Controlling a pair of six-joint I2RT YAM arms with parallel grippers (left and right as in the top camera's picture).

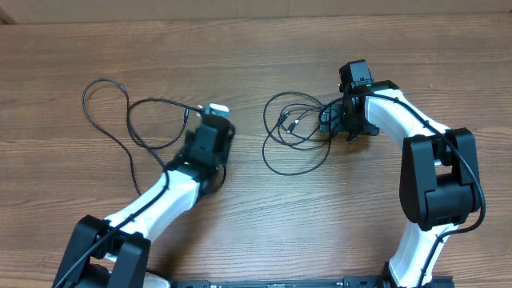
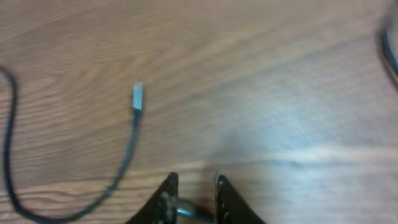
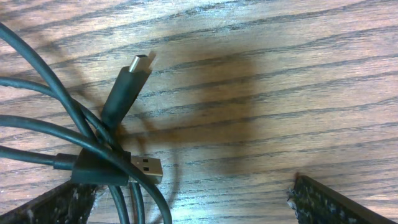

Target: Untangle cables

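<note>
One of the cables [image 1: 128, 132] sprawls toward the tabletop's [image 1: 256, 56] left edge, below the nearly closed left tool [image 2: 194, 186]; the coiled cables [image 1: 296, 132] lie mid-tabletop beside the wide-open, empty right tool [image 1: 346, 120].

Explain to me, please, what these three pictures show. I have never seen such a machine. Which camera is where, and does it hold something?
These are two white robot arms at a wooden table. One picture looks down from above; the other two come from a camera on each wrist. On the table lie thin black cables: one pulled out at the left, and a tangled bundle in the middle. The left tool is nearly closed; whether it holds anything I cannot tell. The right tool stands wide open over the bundle, beside two plug ends, holding nothing.
</note>
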